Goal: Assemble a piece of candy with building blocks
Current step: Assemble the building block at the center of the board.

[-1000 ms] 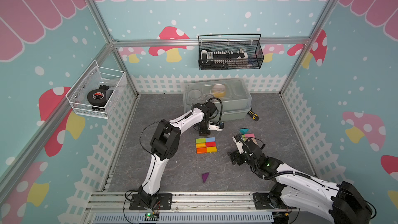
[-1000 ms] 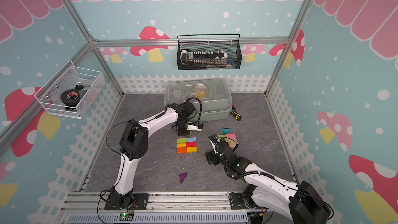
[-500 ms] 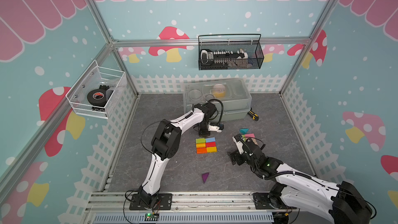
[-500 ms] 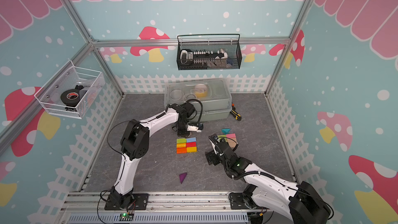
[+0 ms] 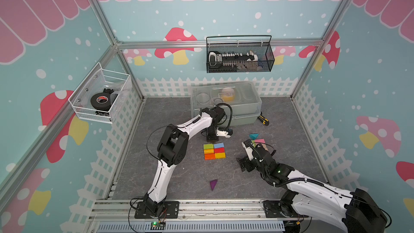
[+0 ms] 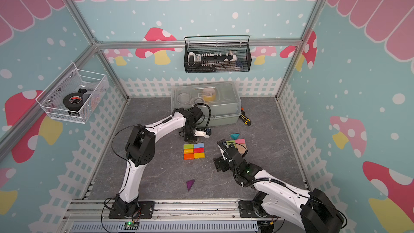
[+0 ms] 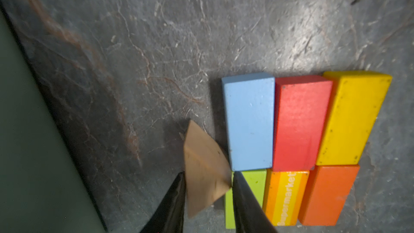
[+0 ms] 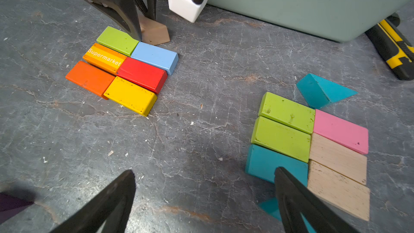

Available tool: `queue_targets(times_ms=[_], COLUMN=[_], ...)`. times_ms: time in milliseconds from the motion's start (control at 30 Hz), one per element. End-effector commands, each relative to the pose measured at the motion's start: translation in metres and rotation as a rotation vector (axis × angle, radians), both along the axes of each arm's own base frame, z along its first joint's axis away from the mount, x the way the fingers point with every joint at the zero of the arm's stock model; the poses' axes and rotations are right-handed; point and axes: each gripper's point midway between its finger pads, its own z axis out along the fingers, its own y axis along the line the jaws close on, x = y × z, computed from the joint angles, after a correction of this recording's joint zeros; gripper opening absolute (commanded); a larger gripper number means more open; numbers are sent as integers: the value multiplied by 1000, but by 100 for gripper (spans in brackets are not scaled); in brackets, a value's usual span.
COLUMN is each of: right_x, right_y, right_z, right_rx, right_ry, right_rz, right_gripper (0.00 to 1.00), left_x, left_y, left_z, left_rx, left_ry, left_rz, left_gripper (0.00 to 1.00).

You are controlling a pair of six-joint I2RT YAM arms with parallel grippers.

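Left hand [image 7: 208, 173] is down at the slab [image 5: 214, 151], the six flat blocks laid in two rows of three, with its two fingers bracketing the tan prism [image 7: 201, 153]. Both fingers lie close along the prism's sides. I cannot tell from my wrist feed whether they are pinching it or have just let go.

Comparing my top views with those of a second ago, the left arm has not travelled and no block has shifted. Whatever change there is lies in the grip alone.

The prism looks to be resting on the worktop [image 7: 134, 41], on the slab's side that faces the grey bin [image 5: 235, 101]. One corner sits against the seam where the blue block [image 7: 248, 119] meets the green block [image 7: 255, 182].

I read this as the put-down of one twisted wrapper end, with the slab as the candy's body. If so, the opposite side of the slab still needs its end. The purple prism [image 5: 213, 184] lies alone on that side, well apart from the slab.

Right hand [image 8: 205, 170] hangs with its fingers wide apart and holds nothing. It is beside the slab, near the spare blocks [image 8: 313, 144].

My worry is lifting away: a finger dragging along the prism could twist it off the seam.
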Motion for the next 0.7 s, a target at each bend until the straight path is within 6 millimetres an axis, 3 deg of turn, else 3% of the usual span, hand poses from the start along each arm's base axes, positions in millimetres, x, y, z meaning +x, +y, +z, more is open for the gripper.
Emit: queue_targets(times_ms=[0,367,667], right_x=[5,6,6], right_y=[1,2,2], right_z=[6,6,7], right_rx=[11,12,13], right_ry=[-20,-21,-23], right_rz=[-17,-15,-15], right_gripper=[97,97,97], left_x=[3,7,6], left_y=[9,-1,-4], left_z=[-4,17,65], left_rx=[19,-45,-142], left_ry=[21,-11,-111], left_rz=[-3,15,67], left_gripper=[37,39,41])
